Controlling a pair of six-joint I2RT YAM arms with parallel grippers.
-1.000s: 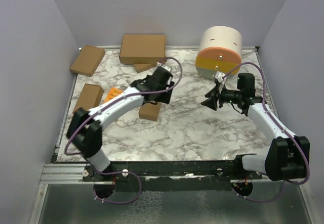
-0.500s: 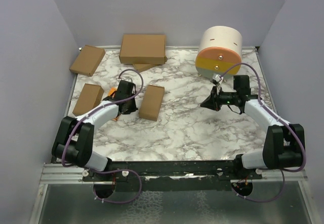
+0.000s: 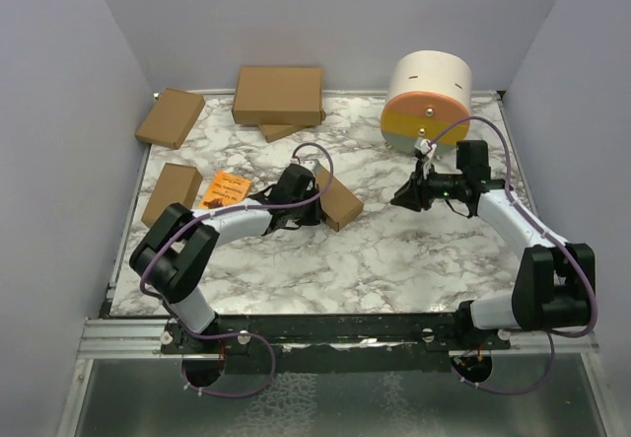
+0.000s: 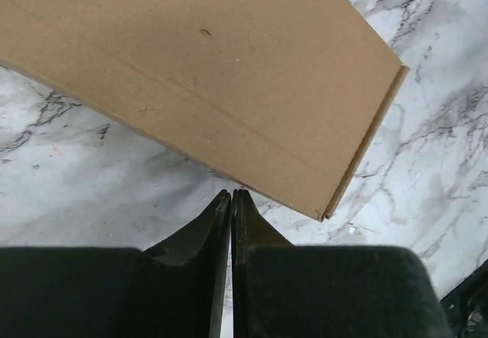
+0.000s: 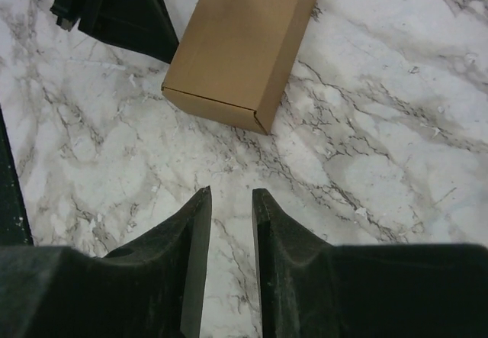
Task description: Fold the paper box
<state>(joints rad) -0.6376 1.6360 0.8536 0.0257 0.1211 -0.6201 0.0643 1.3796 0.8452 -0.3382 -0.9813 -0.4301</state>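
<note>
no lettering, brand or number could be read in any view. the orange booklet (image 3: 225,188) bore dark print, too small to make out.

Marble-top table (image 3: 394,250). On it: paper box (image 3: 338,199) mid-table, small carton (image 3: 172,192) left edge, corner carton (image 3: 171,117) far left, wide carton (image 3: 278,95) at back, orange booklet (image 3: 225,188), round white-orange tub (image 3: 427,102) back right.

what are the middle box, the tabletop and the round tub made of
Middle box: plain brown cardboard, matte, with a visible crease and folded edge. Tabletop: white marble look with grey veins, possibly printed laminate. Round tub: smooth, cream above orange and yellow bands; probably plastic, not certain.
</note>
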